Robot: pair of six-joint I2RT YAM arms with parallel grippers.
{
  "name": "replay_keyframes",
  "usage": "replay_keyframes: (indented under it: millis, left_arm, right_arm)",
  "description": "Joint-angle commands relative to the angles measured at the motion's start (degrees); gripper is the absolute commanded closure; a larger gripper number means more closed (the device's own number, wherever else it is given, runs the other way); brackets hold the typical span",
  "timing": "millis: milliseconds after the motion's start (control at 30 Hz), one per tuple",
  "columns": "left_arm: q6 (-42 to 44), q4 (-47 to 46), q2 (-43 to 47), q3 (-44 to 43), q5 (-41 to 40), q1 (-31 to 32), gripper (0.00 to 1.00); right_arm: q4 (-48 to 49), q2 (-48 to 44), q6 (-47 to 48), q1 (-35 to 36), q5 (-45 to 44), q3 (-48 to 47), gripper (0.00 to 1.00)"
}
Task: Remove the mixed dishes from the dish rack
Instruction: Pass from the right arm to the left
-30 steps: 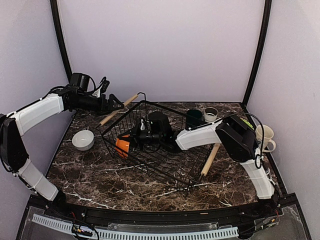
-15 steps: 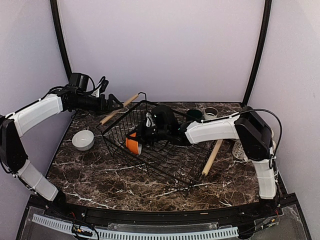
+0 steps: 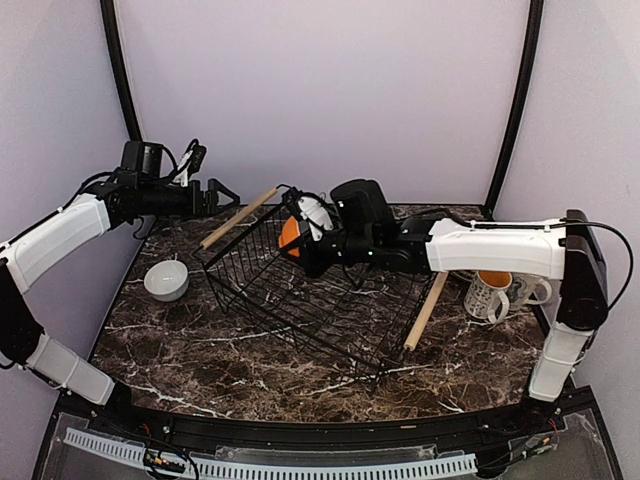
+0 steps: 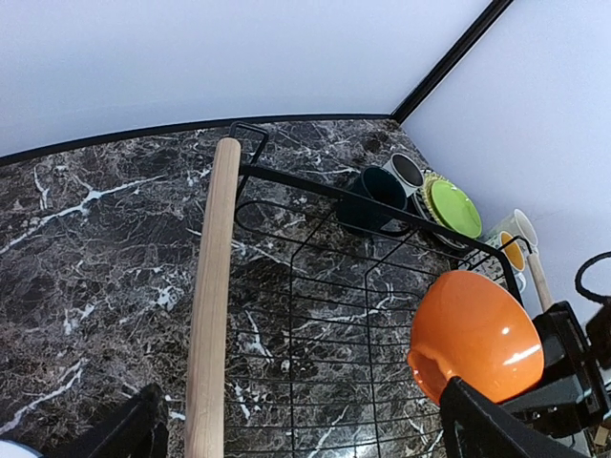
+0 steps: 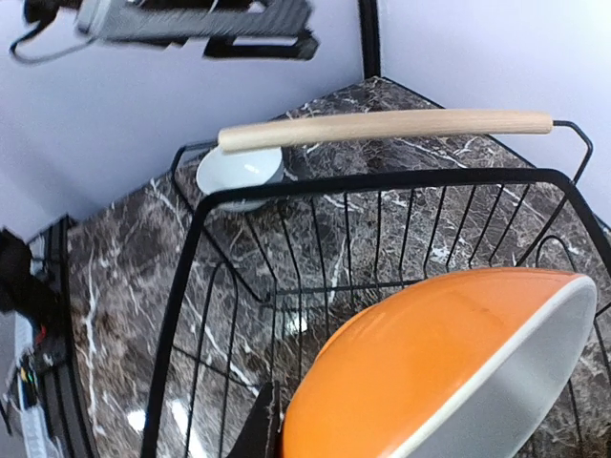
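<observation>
The dish rack (image 3: 330, 305) is a black wire basket in the middle of the table, with wooden rod handles on its left (image 3: 238, 217) and right (image 3: 426, 311). My right gripper (image 3: 305, 243) is shut on the rim of an orange bowl (image 3: 291, 234) with a white inside, holding it tilted above the rack's far left corner. The bowl fills the right wrist view (image 5: 449, 367), one finger (image 5: 264, 429) beside it, and shows in the left wrist view (image 4: 474, 334). My left gripper (image 3: 222, 194) is open and empty, just above the left handle's (image 4: 210, 305) far end.
A white bowl (image 3: 166, 280) sits on the table left of the rack. Two patterned mugs (image 3: 492, 293) stand at the right. A dark green cup (image 4: 374, 196), a small white cup (image 4: 406, 172) and a lime-green plate (image 4: 453, 207) stand behind the rack.
My right gripper has lifted the orange bowl from the rack's floor up and toward the far left corner, its arm stretching out. My left gripper has drawn back a little to the left.
</observation>
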State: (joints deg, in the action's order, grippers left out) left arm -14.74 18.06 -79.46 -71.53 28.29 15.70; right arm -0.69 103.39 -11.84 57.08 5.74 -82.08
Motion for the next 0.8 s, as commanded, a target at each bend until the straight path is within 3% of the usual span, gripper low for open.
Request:
replay_keyframes:
  millis: [0,100,333,567,767]
  left_arm:
    - [0.52,-0.39,1.49,0.91,-1.01,1.03,0.02]
    - [-2.18,1.63,1.38,-0.23,1.49,1.57,0.02]
    - [-4.72,7.98,2.71,-3.06,1.57,7.11,0.04]
    - [-3.84,15.72,-1.13,-10.14,-4.87,17.36,0.07]
    - [-1.45,22.36,-6.79,-19.42,-14.11,26.46,0.08]
  right_arm:
    - [-6.26,-4.87,22.64,1.49,2.45,4.31,1.00]
    - [-7.53,-8.43,33.92,3.42,1.92,8.73,1.00]
    - [-12.80,-12.65,57.21,6.40,-10.39,13.81,1.00]
    - [-10.77,-16.72,70.54,7.02,-15.95,17.45,1.00]
    - [-9.52,-16.86,75.65,8.08,-20.58,17.37,1.00]
